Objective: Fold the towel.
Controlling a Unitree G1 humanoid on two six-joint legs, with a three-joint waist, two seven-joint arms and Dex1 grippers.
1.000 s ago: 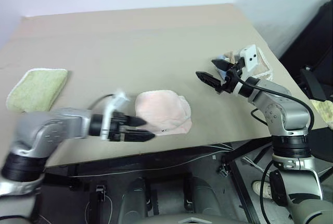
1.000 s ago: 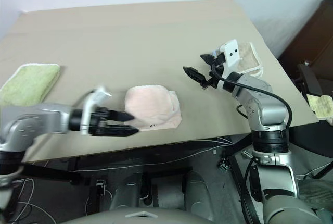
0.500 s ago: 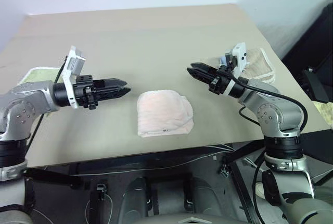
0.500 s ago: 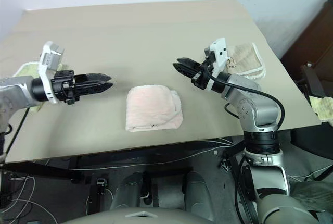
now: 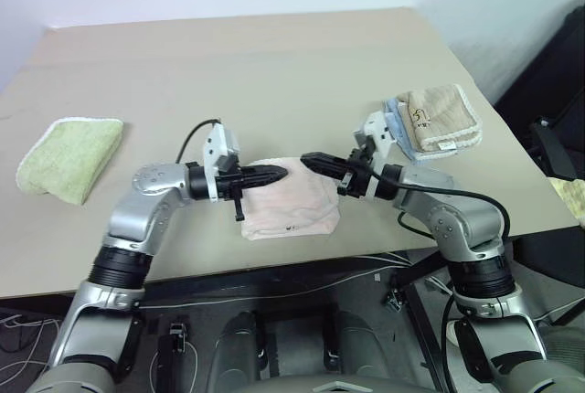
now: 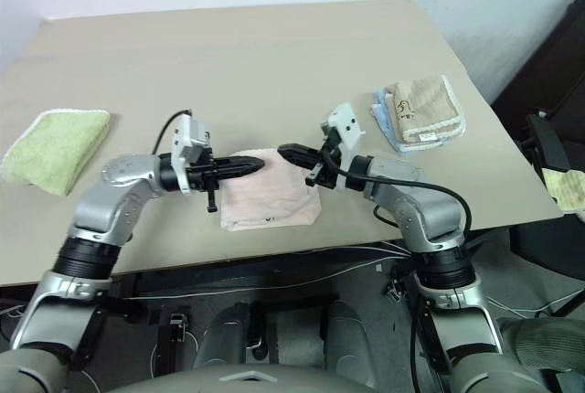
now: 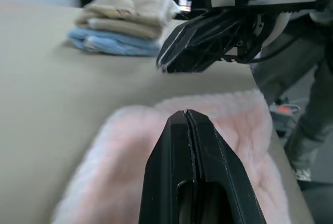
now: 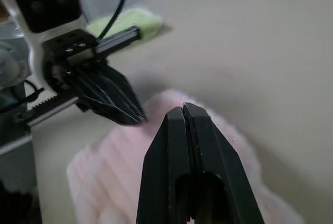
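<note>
A wide tan table (image 5: 274,73) is seen, backed at its far side by a pale wall. Beyond the right edge, dark furniture is cut off by the frame, and cables are visible on the floor under the near edge.

The pink towel (image 5: 291,210) is laid folded near the table's near edge, at the middle. A small dark mark is visible on its near side. Above its far edge the 2 grippers are held level, tip facing tip with a small gap between them. The fingers of the left gripper (image 5: 277,172) are pressed together with nothing between them, and those of the right gripper (image 5: 308,161) are likewise pressed together and empty. Neither tip touches the cloth.

A folded light green towel (image 5: 69,155) is placed at the left side, well apart from the pink one. At the right side a tan towel (image 5: 441,116) is stacked on a blue towel (image 5: 398,128), of which just an edge is shown.
</note>
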